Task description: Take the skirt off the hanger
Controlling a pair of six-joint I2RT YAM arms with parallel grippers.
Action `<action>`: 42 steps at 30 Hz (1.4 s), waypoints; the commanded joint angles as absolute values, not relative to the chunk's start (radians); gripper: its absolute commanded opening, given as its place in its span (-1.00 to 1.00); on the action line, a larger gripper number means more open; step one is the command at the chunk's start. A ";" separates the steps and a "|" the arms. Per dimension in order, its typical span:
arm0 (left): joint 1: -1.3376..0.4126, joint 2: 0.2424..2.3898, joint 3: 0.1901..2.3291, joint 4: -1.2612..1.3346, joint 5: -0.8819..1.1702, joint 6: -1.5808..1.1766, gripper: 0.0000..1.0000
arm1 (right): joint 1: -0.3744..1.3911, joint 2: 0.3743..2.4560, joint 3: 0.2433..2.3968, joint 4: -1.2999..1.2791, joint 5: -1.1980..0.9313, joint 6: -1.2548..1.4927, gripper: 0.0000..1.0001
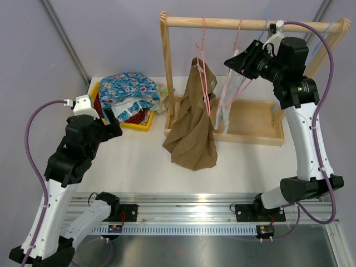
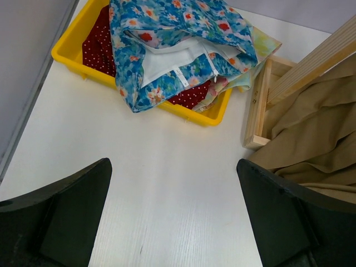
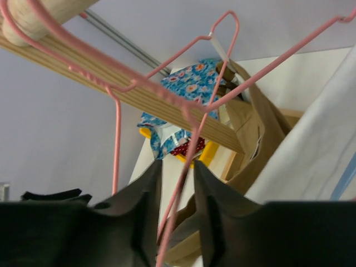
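Right wrist view shows my right end effector (image 3: 177, 167) straddling a pink hanger wire (image 3: 192, 139), pinched or not I cannot tell, while the tan skirt (image 3: 261, 128) hangs downward just to its left, nearer to my open left end effector (image 2: 172, 167).

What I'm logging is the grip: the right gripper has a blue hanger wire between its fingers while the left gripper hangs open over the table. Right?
Not quite. The hanger wire between the fingers of the right gripper is pink, not blue; the right wrist view shows it. The left gripper does hang open over the table.
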State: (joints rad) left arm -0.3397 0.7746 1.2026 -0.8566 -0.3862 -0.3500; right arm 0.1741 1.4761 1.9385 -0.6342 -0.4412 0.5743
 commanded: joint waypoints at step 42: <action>-1.360 1.244 1.582 -0.307 -0.147 -0.086 0.98 | 0.179 1.180 2.154 -0.940 -0.526 0.552 -1.00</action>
State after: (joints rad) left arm -1.2934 1.2263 1.5867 -0.4484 -0.1173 -0.1333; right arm 0.1761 1.2129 2.1555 -0.9676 -0.4908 0.5518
